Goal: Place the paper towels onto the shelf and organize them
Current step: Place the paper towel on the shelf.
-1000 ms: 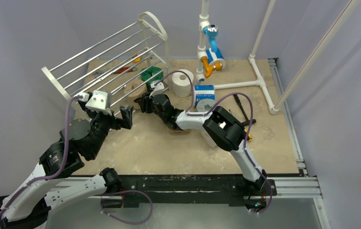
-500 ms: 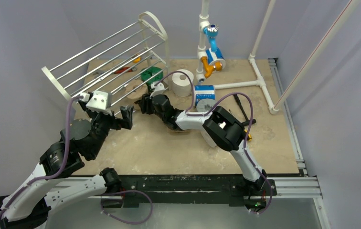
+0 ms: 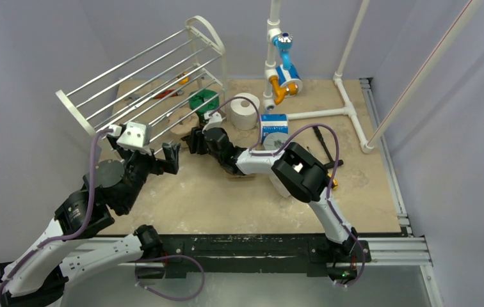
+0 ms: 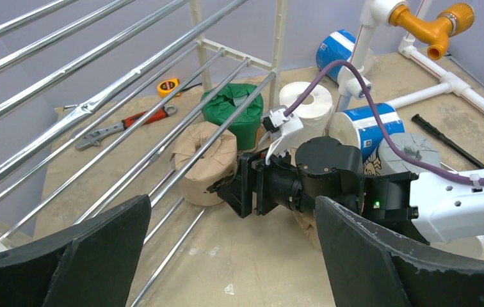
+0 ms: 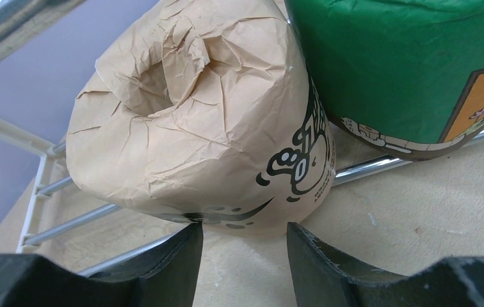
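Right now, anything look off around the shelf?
Three things. A wrench and a tape measure lie loose behind the shelf, which looks out of place for this job. One rod has a crinkled, patched-looking spot. The tan roll has a crumpled wrapper, dented in at the core.

Two robot arms (image 3: 297, 169) are sitting bolted to an aluminium-railed table (image 3: 226, 201), plain grey walls (image 3: 28, 70) closing it in: a robotics lab test cell.
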